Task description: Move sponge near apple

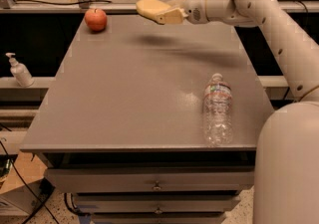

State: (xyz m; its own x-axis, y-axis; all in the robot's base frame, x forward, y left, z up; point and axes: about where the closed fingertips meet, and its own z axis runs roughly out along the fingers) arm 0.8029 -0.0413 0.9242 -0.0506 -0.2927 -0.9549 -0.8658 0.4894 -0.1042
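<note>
The pale yellow sponge (148, 6), a soft block tilted slightly, is held in the air by the gripper (160, 13) above the far edge of the table (139, 93), seemingly pinched at its right end. The shiny red-orange apple (95, 19) sits upright near the table's far left corner, well apart from the sponge.
</note>
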